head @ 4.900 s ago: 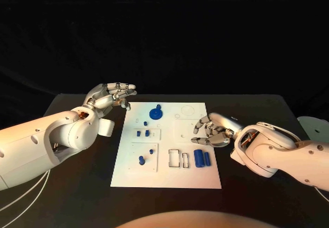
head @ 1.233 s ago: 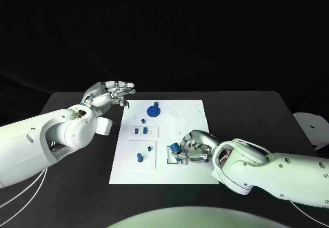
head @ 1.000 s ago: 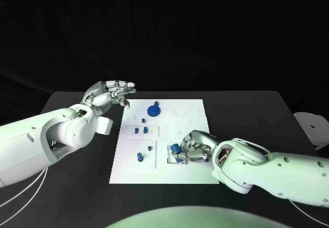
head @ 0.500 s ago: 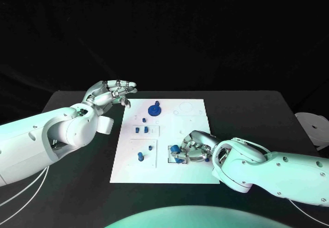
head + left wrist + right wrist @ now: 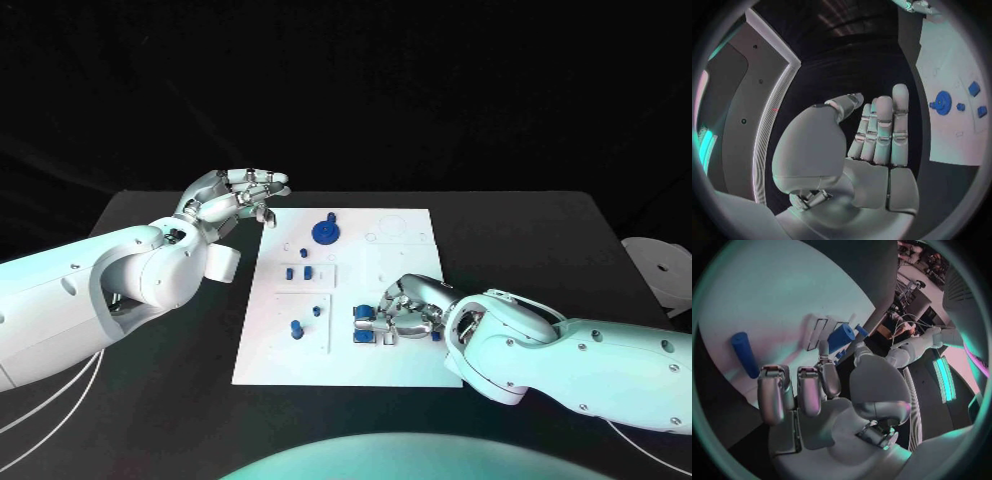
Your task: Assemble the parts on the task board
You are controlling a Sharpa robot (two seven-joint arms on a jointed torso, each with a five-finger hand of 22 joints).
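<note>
The white task board (image 5: 411,375) lies mid-table. My right hand (image 5: 408,311) hovers over its near half and pinches a blue cylinder (image 5: 364,318) over the narrow rectangular slots; the right wrist view shows this cylinder (image 5: 841,338) between thumb and fingertip beside a slot (image 5: 817,332). A second blue cylinder (image 5: 744,354) lies loose on the board. My left hand (image 5: 235,196) hovers off the board's far left corner, fingers extended and holding nothing (image 5: 876,135).
A blue gear (image 5: 326,233) sits at the board's far end, also seen in the left wrist view (image 5: 943,102). Small blue pegs (image 5: 296,272) and two more blue pieces (image 5: 300,326) stand on the left half. A white round object (image 5: 656,262) sits at the table's right edge.
My right hand came from the board's right edge to the slots, now holding one of the two blue cylinders. In the last half second it shifted slightly. The left hand stayed put.
</note>
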